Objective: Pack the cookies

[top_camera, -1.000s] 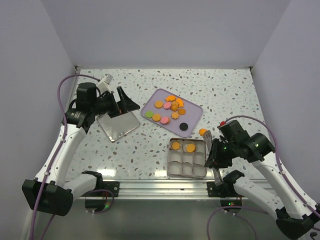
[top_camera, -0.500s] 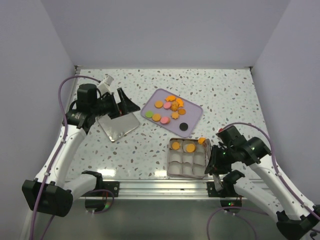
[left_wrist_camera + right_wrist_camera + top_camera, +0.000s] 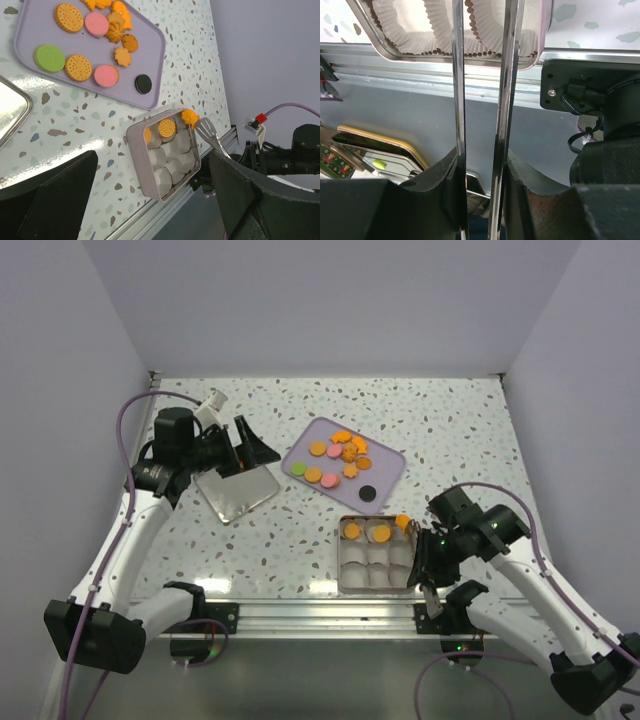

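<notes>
Several cookies [image 3: 335, 453], orange, pink, green and one black, lie on the lilac tray [image 3: 390, 462]; the left wrist view shows them too [image 3: 80, 67]. The square tin [image 3: 343, 575] holds two orange cookies [image 3: 381, 534] in its far row of paper cups. My right gripper [image 3: 428, 562] holds metal tongs [image 3: 459, 75], whose tips [image 3: 206, 130] sit beside an orange scalloped cookie [image 3: 402, 522] at the tin's far right corner. Whether the tips still pinch that cookie I cannot tell. My left gripper [image 3: 252, 445] hangs open and empty above the tin's lid.
The shiny metal lid [image 3: 237, 490] lies flat left of the tray, under my left gripper. The tin [image 3: 134, 160] stands close to the table's near edge and the aluminium rail [image 3: 300, 612]. White walls close in the table on three sides.
My right arm carried the orange cookie in the tongs toward the table's near edge, from above the table beside the tin to the tin's far right corner. The left arm stayed still.
</notes>
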Available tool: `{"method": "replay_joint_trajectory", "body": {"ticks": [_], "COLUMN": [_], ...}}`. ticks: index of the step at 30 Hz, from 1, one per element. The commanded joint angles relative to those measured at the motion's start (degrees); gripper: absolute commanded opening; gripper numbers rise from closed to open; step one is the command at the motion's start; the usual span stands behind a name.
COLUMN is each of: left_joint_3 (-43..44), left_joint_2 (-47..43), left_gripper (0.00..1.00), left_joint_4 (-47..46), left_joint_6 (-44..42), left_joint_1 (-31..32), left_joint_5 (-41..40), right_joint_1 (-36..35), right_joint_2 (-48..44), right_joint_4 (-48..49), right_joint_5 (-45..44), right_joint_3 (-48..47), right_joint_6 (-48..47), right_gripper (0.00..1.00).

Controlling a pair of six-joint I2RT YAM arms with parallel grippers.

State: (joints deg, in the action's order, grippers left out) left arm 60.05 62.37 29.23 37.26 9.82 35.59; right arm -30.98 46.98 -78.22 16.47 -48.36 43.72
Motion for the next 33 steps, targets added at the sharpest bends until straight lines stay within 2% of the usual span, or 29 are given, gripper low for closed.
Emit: {"method": "replay_joint_trajectory", "body": {"ticks": [1, 10, 16, 23, 29, 33], "left_joint_3": [0.24, 0.77, 0.77, 1.47, 2.17, 2.44], "left_joint_2": [-0.58, 0.91, 1.7, 2.76, 2.85, 2.76], "left_gripper": [1.0, 1.0, 1.0, 1.0, 1.0, 1.0], "left_joint_4": [-2.25, -3.48, -4.36, -4.71, -4.36, -4.62], "left_joint_6": [-0.43, -0.17, 0.1, 0.27, 0.27, 0.71], "left_joint_1": [0.19, 0.19, 0.19, 0.19, 0.19, 0.19], "left_joint_5": [0.79, 1.06, 1.32, 2.11, 2.2, 2.46], "right_joint_1": [0.22, 0.31, 0.22, 0.22, 0.31, 0.22], "right_joint_2": [0.56, 2.24, 6.01, 20.5, 35.53, 44.23], "right_joint_4": [-10.64, -12.49, -9.42, -1.86, 5.78, 6.06], "right_joint_5": [0.85, 1.11, 1.54, 2.52, 4.8, 4.1], "right_joint_3": [-3.84, -10.35, -14.48, -25.45, -30.64, -35.21], "right_joint_6": [-0.75, -0.31, -0.13, -3.55, -7.95, -10.67], "right_gripper": [0.34, 0.38, 0.37, 0.38, 0.41, 0.43]}}
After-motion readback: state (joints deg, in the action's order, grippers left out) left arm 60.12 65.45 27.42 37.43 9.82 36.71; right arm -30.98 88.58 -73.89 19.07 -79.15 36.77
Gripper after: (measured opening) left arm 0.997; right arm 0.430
